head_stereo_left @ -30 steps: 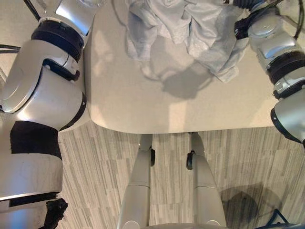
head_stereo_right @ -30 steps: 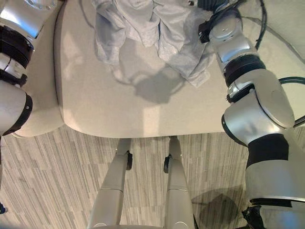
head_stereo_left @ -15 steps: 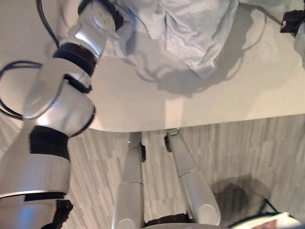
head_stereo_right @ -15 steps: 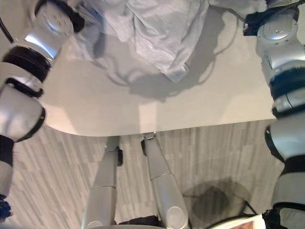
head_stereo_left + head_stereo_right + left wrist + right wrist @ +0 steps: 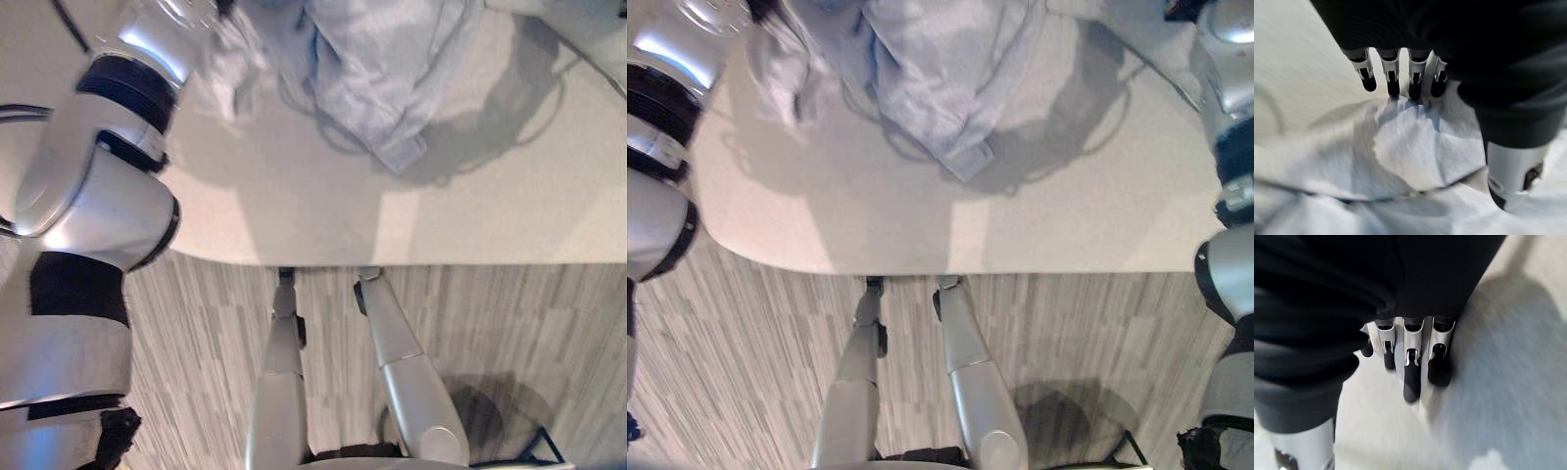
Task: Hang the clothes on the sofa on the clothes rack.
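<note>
no readable text, labels or numbers

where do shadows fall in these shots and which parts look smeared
Left eye view: garment casts a dark shadow on the sofa. Left wrist view: left hand shadows the cloth. Right wrist view: right hand, background smeared.

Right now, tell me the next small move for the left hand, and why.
Probably curl the left hand shut on the pale grey garment. Its fingers are straight, their tips at a raised fold of the cloth on the sofa, so nothing is gripped yet. The right hand hangs open.
</note>
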